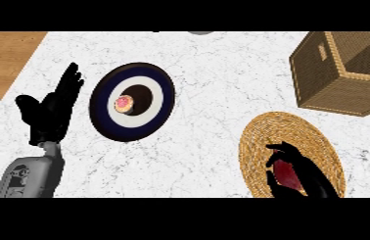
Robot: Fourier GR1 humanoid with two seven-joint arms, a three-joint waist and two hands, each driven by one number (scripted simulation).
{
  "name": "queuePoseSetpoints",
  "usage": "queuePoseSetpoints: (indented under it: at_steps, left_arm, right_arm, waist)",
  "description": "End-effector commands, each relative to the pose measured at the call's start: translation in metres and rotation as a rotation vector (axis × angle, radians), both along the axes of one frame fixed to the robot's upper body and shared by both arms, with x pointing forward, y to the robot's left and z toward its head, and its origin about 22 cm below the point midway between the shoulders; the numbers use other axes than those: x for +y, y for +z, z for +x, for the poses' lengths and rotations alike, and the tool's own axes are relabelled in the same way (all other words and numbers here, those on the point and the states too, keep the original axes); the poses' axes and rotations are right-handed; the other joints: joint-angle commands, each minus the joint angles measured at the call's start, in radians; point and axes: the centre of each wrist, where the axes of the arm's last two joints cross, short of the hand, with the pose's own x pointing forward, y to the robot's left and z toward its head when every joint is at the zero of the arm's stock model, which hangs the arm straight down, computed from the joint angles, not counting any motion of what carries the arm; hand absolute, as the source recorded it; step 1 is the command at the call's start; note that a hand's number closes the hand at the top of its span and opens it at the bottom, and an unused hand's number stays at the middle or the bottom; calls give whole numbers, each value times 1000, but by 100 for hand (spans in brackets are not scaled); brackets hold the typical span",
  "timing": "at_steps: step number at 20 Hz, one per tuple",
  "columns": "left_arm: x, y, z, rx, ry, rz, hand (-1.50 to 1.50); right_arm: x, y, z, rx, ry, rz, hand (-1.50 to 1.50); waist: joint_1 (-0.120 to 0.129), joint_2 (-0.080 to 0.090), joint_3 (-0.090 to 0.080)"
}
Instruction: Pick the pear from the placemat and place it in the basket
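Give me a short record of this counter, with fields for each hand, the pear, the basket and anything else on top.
left hand: open, fingers up, resting at the view's left
right hand: curled round the pear, low at the view's right
pear: reddish, partly hidden in the right hand, over the placemat; lifted or not, cannot tell
placemat: round, woven, lower right
basket: woven, box-shaped, upper right, apart from the placemat; pear not yet in it
plate: dark and white rings, beside the left hand
small pink item: at the plate's centre
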Motion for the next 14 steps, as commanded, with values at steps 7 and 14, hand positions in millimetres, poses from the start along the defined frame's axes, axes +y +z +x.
queuePoseSetpoints:
  at_steps: [7, 14]
  left_arm:
    - [9, 14, 6, -5, 56, 2, 0]
    - [19, -10, -13, 18, 60, 17, 0]
  right_arm:
    - [29, -34, -30, -100, 354, 236, 150]
    - [26, 31, -44, -254, 338, 523, 150]
  waist:
    - [-59, 6, 24]
    - [-76, 2, 20]
